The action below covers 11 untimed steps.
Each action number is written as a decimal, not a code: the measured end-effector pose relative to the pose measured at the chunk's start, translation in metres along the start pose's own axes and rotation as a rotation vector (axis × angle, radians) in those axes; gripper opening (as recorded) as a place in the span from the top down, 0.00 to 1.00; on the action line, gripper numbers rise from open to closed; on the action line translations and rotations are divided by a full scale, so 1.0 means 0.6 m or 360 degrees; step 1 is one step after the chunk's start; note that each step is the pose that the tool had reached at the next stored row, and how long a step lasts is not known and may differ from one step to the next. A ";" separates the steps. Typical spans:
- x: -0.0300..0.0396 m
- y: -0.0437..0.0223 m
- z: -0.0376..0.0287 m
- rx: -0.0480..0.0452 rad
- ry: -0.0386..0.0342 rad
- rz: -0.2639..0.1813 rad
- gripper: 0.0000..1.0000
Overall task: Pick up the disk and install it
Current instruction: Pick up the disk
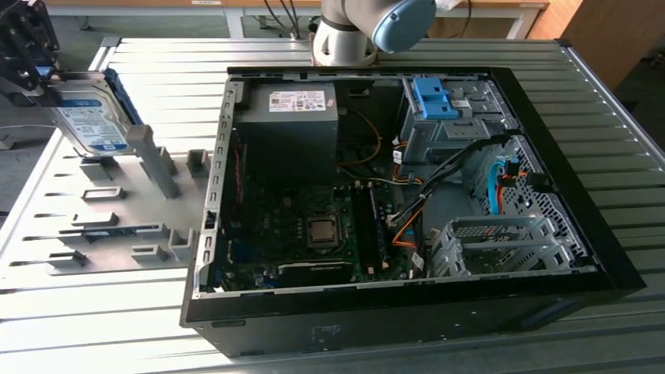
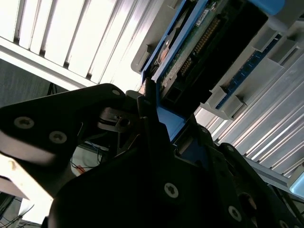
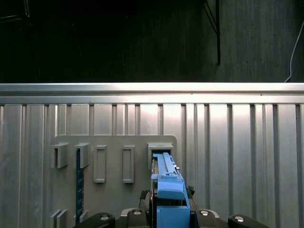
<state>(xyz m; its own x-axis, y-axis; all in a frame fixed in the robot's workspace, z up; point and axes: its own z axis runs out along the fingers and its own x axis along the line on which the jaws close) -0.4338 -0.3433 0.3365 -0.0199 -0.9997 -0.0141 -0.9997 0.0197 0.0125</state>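
Note:
In the exterior view the disk (image 1: 93, 125), a silver drive with a white-and-blue label in a blue carrier, stands on edge at the view's far left. My gripper (image 1: 43, 78) is shut on its top end. The disk's lower end sits at the posts of the grey holder plate (image 1: 114, 226); whether it touches them I cannot tell. The first wrist view looks down the blue carrier edge of the disk (image 3: 167, 183) between my gripper (image 3: 168, 216) fingers, above a slot of the holder plate (image 3: 114, 161). The second wrist view shows the disk's circuit-board side (image 2: 199, 42) clamped in the gripper (image 2: 161, 137).
An open computer case (image 1: 613, 265) lies on the ridged metal table to the exterior view's right of the holder. Inside are a power supply (image 1: 291, 117), a drive bay with a fixed blue bracket (image 1: 434, 97) and a metal cage (image 1: 499, 245). The arm's base (image 1: 353, 31) stands behind the case.

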 end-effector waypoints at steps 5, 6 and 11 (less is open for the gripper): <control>0.000 0.000 -0.002 0.0000 0.0000 0.0000 0.64; 0.000 0.000 -0.002 0.0000 0.0000 0.0000 0.64; 0.000 0.000 -0.006 0.0000 0.0000 0.0000 0.64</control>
<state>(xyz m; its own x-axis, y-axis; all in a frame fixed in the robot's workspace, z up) -0.4338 -0.3433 0.3399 -0.0198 -0.9997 -0.0141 -0.9997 0.0197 0.0124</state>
